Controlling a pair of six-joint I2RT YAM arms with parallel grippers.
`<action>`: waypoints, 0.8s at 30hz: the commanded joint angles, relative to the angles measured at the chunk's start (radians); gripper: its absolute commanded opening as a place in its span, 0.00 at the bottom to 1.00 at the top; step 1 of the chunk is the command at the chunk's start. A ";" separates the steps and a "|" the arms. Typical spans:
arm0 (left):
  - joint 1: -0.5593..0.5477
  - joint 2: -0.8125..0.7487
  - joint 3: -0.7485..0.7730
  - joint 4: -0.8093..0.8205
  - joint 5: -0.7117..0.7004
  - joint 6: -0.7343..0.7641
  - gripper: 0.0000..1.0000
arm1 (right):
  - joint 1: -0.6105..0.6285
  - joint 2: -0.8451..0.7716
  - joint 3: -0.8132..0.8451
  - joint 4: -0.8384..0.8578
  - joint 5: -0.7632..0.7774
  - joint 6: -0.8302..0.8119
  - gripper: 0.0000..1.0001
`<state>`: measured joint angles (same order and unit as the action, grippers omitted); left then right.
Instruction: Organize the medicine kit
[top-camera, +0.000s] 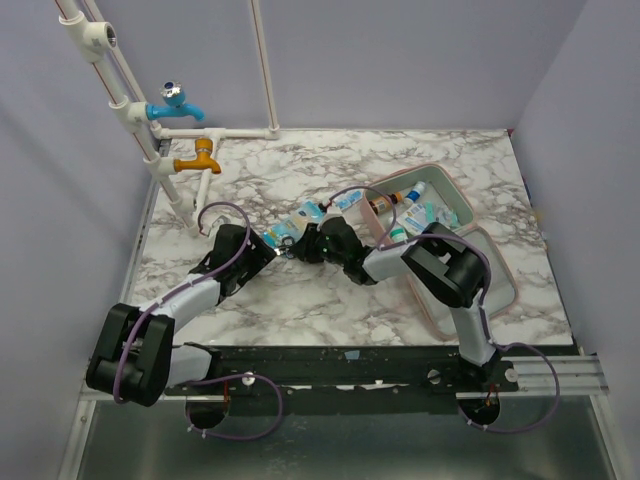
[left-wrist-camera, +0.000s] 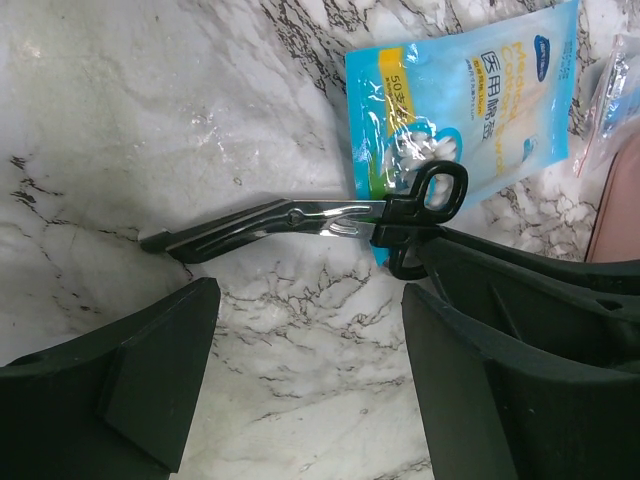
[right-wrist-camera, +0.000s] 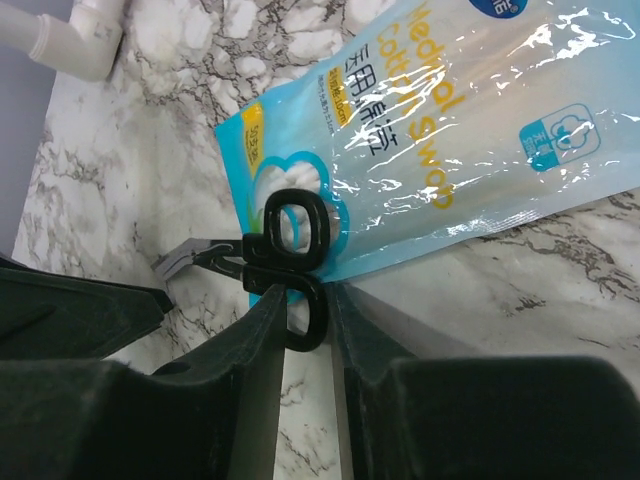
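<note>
The pink medicine kit (top-camera: 463, 200) lies open at the right of the table, with small bottles and sachets in its far half. Black-handled scissors (left-wrist-camera: 290, 222) lie on the marble, their handle loops over the corner of a blue-white cotton swab sachet (left-wrist-camera: 470, 100). My right gripper (right-wrist-camera: 308, 300) is closing on the lower handle loop of the scissors (right-wrist-camera: 300, 250). My left gripper (left-wrist-camera: 310, 340) is open and empty, just short of the scissor blades. The two grippers meet mid-table, left gripper (top-camera: 272, 247) and right gripper (top-camera: 305, 243).
White pipes with a blue tap (top-camera: 175, 105) and an orange tap (top-camera: 200, 158) stand at the back left. A second sachet (top-camera: 345, 200) lies beside the kit. The kit's near half (top-camera: 507, 280) lies under my right arm.
</note>
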<state>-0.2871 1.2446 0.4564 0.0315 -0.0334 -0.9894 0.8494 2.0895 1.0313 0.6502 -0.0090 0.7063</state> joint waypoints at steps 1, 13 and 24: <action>0.008 0.004 0.017 -0.013 0.012 0.015 0.76 | -0.006 0.043 -0.018 -0.004 -0.023 0.004 0.22; 0.008 0.012 0.021 -0.012 0.033 0.027 0.76 | -0.010 -0.012 -0.073 0.027 -0.029 0.000 0.01; 0.008 -0.132 0.084 -0.117 0.145 0.093 0.76 | -0.010 -0.185 -0.216 0.082 -0.009 0.032 0.01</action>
<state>-0.2871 1.2110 0.4698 -0.0074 0.0544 -0.9527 0.8429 1.9739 0.8612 0.7017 -0.0284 0.7319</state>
